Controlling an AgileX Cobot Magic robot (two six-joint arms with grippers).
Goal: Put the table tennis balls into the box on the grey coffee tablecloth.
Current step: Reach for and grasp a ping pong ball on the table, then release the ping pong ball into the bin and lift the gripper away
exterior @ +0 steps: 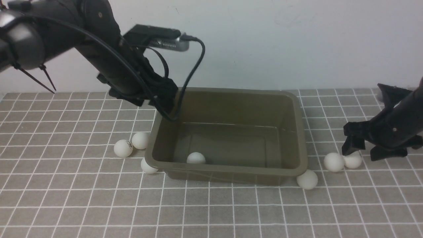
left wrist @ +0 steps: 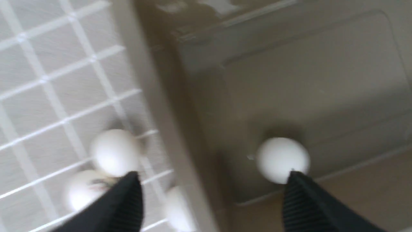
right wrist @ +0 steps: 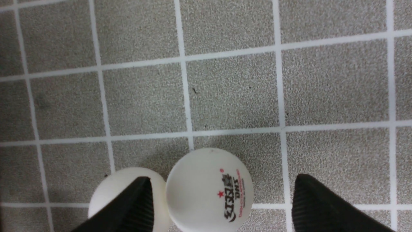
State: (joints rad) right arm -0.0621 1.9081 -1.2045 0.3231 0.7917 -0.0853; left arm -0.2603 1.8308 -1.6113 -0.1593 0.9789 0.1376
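Note:
The olive-grey box [exterior: 231, 169] stands mid-table on the grey coffee tablecloth [exterior: 211, 211]. One table tennis ball [exterior: 196, 158] lies inside it near the front wall. Three balls [exterior: 123, 148] lie left of the box and three right of it [exterior: 333, 162]. My left gripper [left wrist: 212, 180] is open and empty over the box's left rim [left wrist: 154, 96], with the inside ball [left wrist: 283, 159] beyond one fingertip. My right gripper [right wrist: 222, 182] is open, low over the cloth. A logo-printed ball [right wrist: 209, 190] lies between its fingers and another ball [right wrist: 112, 190] is just outside one finger.
A pale wall rises behind the table. My left arm and its cable [exterior: 195, 66] hang over the box's far left corner. One ball [exterior: 307, 179] touches the box's front right corner and another [exterior: 148, 166] sits against its front left corner.

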